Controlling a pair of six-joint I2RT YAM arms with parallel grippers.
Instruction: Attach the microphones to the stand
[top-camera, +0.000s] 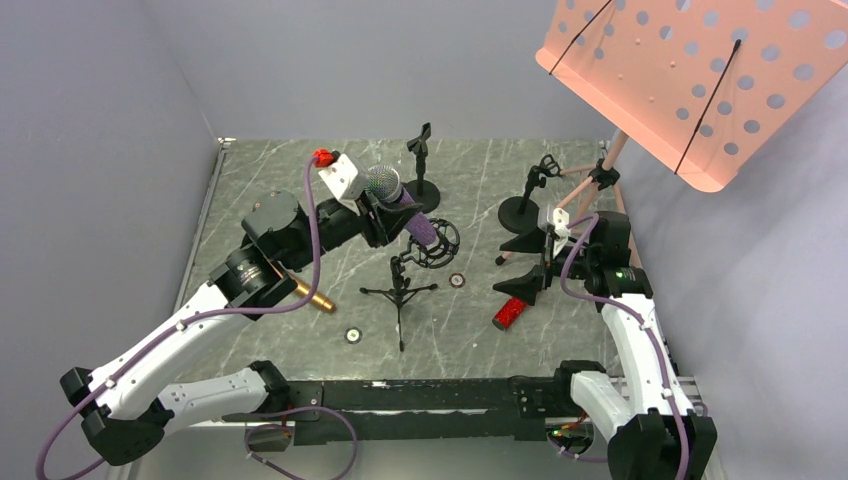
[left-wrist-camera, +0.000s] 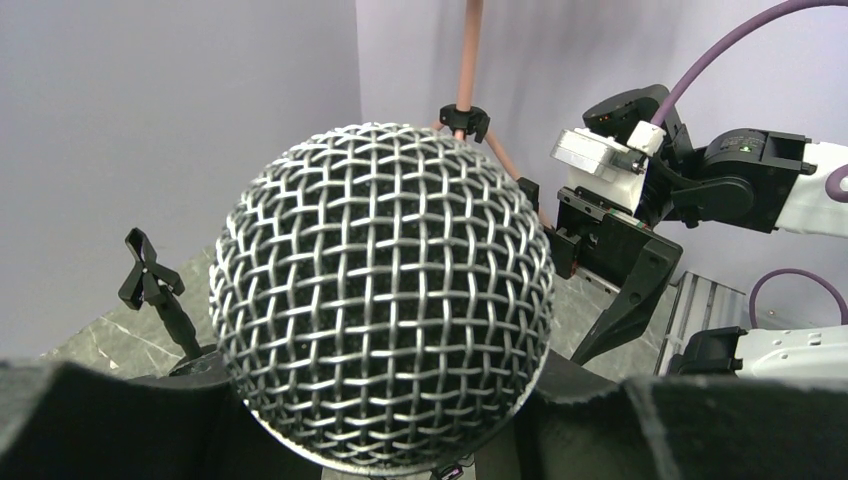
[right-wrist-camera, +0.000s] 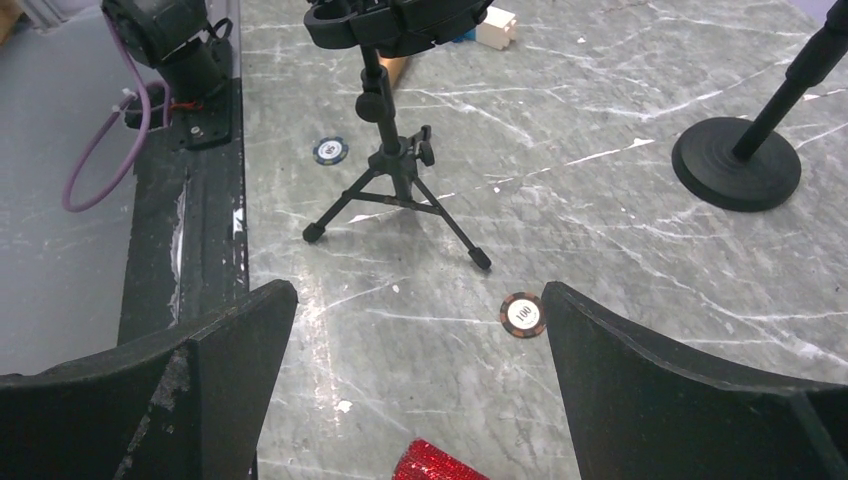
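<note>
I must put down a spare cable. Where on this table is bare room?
Far left corner, between the table edge and the left arm, is bare. So is the near strip between the tripod stand and the red microphone. Crowded: around the round-base stands and music stand legs.

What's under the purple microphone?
Below the purple microphone, the tripod stand's round cradle shows. The left gripper covers the handle's top, just below the grille; whether the tail sits inside the cradle cannot be seen.

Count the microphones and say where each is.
3. Purple microphone in the left gripper over the tripod stand; gold microphone lying under the left arm; red microphone beside the open right gripper.
</note>
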